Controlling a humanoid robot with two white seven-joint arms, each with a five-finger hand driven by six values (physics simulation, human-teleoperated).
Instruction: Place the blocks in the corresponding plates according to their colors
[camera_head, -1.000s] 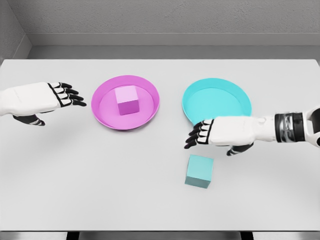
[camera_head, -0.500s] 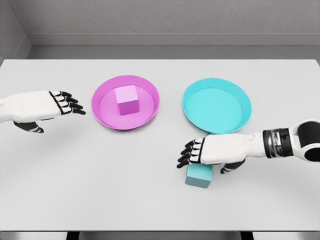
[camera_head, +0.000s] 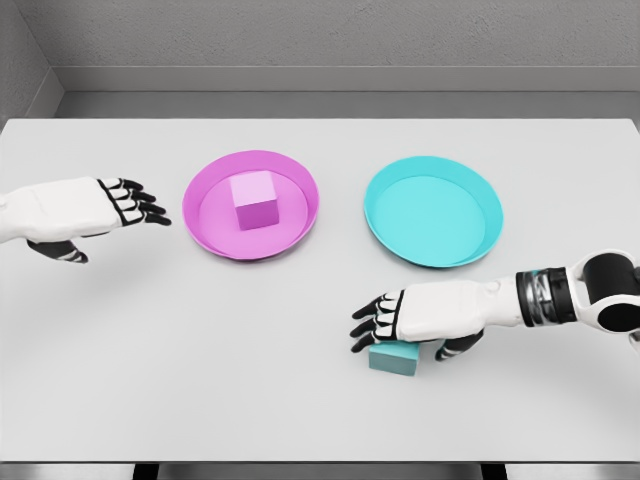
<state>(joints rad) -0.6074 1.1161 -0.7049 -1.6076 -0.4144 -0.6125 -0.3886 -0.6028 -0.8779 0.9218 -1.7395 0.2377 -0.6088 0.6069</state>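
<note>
A pink block (camera_head: 254, 199) lies inside the pink plate (camera_head: 204, 236) at the left middle of the table. To its right the cyan plate (camera_head: 433, 211) holds nothing. A cyan block (camera_head: 392, 358) sits on the table in front of the cyan plate. My right hand (camera_head: 400, 322) lies low over this block and covers its top. Its fingers (camera_head: 368, 326) stretch out to the left past the block, and its thumb (camera_head: 452, 349) shows at the block's right side. My left hand (camera_head: 132, 203) hovers open left of the pink plate, holding nothing.
The white table (camera_head: 200, 350) reaches to a grey wall at the back, and its front edge runs along the bottom of the view. The two plates stand side by side with a gap between them.
My right hand has dropped from the cyan plate's front rim toward me and now lies on top of the cyan block. My left hand has stayed about where it was.
</note>
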